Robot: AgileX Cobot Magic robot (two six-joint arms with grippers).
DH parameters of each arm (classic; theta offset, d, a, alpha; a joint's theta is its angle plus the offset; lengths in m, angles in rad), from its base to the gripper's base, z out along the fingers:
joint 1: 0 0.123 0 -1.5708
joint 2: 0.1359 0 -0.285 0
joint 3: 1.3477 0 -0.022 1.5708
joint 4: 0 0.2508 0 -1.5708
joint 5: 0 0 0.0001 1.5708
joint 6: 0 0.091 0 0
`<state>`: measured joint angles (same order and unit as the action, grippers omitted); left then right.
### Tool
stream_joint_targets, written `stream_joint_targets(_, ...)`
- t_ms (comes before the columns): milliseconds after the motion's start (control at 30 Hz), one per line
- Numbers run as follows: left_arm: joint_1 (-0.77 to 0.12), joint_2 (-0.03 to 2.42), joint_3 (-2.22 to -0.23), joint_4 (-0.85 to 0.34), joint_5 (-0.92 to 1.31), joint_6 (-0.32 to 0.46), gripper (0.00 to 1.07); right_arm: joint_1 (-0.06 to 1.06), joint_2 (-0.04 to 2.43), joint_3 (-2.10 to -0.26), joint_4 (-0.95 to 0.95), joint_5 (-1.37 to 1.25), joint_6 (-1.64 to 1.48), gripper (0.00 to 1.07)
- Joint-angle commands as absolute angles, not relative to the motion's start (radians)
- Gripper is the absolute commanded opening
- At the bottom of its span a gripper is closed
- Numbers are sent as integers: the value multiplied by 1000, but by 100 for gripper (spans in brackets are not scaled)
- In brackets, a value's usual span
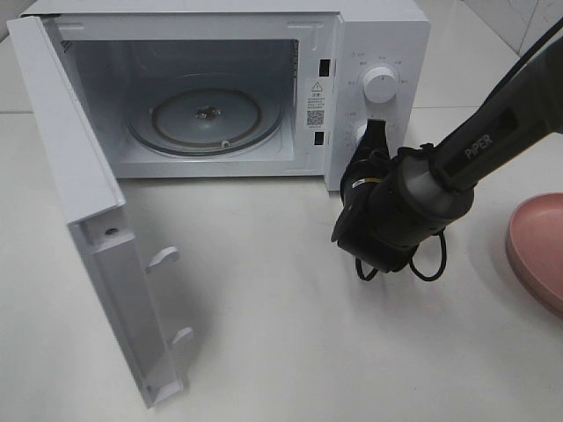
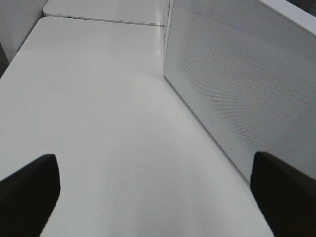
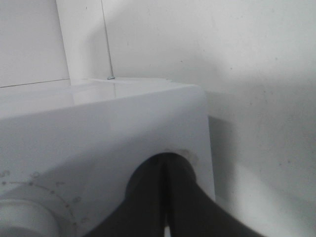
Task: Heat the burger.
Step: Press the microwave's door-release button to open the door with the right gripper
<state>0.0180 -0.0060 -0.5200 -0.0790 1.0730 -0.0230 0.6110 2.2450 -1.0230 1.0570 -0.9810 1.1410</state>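
Note:
The burger is out of view in all three views. The white microwave [image 1: 378, 53] stands at the back with its door [image 1: 79, 202] swung wide open to the left. Its glass turntable [image 1: 207, 119] lies bare inside. My right gripper [image 1: 375, 134] is shut, its tips touching or just in front of the lower knob on the control panel. In the right wrist view the closed gripper [image 3: 165, 165] points at the panel below the microwave's top corner. My left gripper [image 2: 155, 192] is open with nothing between its fingers, high over the table beside the door's outer face [image 2: 237, 74].
A pink plate [image 1: 538, 251] lies at the right edge of the table, cut off by the frame. The upper knob [image 1: 380, 83] sits above my right gripper. A black cable loops under the right wrist [image 1: 422, 264].

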Motion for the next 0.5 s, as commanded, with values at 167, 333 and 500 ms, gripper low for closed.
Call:
stream_joint_targets(167, 12, -22, -518, -86, 1072, -23, 98, 563, 2223, -1098, 905, -1072, 1128, 0)
stream_joint_targets(333, 12, -22, -518, -86, 1072, -23, 98, 563, 2214, -1093, 905, -1036, 1128, 0)
stream_joint_targets(500, 12, -22, -518, -86, 1072, -23, 98, 563, 2182, -1050, 900, -1016, 1094, 0)
